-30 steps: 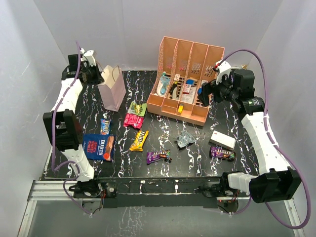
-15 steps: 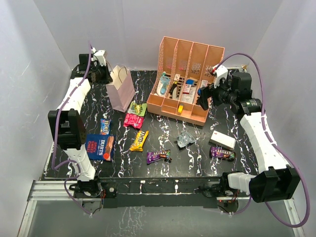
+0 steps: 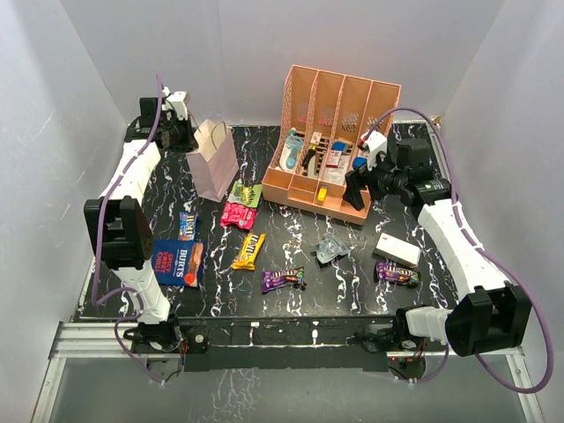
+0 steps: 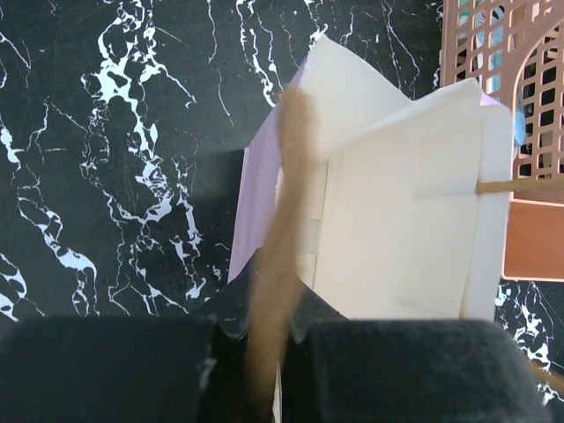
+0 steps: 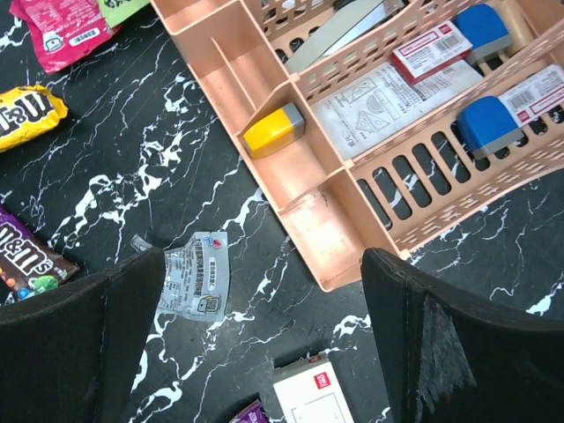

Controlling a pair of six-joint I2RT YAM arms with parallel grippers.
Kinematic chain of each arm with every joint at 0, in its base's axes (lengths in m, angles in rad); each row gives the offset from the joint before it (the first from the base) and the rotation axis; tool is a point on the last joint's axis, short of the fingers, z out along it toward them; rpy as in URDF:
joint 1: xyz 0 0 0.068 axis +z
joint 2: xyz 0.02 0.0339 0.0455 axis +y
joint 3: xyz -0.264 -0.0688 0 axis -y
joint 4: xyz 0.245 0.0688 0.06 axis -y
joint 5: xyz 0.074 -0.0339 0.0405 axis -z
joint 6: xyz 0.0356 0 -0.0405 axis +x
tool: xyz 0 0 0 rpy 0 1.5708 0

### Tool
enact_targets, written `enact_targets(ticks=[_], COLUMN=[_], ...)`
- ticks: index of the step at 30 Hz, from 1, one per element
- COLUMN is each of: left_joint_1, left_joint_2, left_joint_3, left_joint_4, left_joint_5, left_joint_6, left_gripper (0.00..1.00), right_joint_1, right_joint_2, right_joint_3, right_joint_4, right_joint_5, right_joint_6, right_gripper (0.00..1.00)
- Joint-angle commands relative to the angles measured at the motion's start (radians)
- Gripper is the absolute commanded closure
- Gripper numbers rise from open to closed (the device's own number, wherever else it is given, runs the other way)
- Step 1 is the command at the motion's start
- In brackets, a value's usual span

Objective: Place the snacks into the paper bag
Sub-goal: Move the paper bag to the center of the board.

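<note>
Left end effector [image 4: 256, 352] pinched the paper bag [image 3: 214, 163] by its top rim, prob. to steady it upright at the surface's [image 3: 291, 240] back left. Right end effector [image 5: 264, 300] hung wide open near a clear packet [image 5: 196, 280]; other snacks [image 3: 249, 251] lay loose, apart from bag.

On the black marbled desk [image 3: 352, 286], the pale lilac paper bag [image 3: 213, 163] stands far left, the peach slotted plastic rack [image 3: 297, 101] to its right; before them lie the small colourful snack packets [image 3: 248, 251], the white rectangular box [image 3: 397, 250] at right
</note>
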Motion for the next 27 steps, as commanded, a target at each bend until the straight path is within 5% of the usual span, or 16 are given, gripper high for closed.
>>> enact_targets(ticks=[1,7,27], left_joint_1=[0.002,0.002,0.002], left_joint_2=[-0.091,-0.116,-0.264], left_joint_3=[-0.045,-0.097,-0.128], left_joint_4=[-0.053,-0.027,-0.019], left_joint_5=[-0.014,-0.01,-0.055], left_joint_6=[0.011,0.0,0.065], left_gripper=[1.0,0.93,0.37], right_joint_1=[0.017,0.02,0.083], right_joint_2=[-0.019,-0.02,-0.008], right_joint_3=[-0.019,-0.035,-0.126], right_joint_4=[0.031,0.039,0.046], right_joint_5=[-0.006,-0.022,0.033], right_joint_6=[-0.027,-0.015,-0.126], right_gripper=[0.02,0.01,0.02])
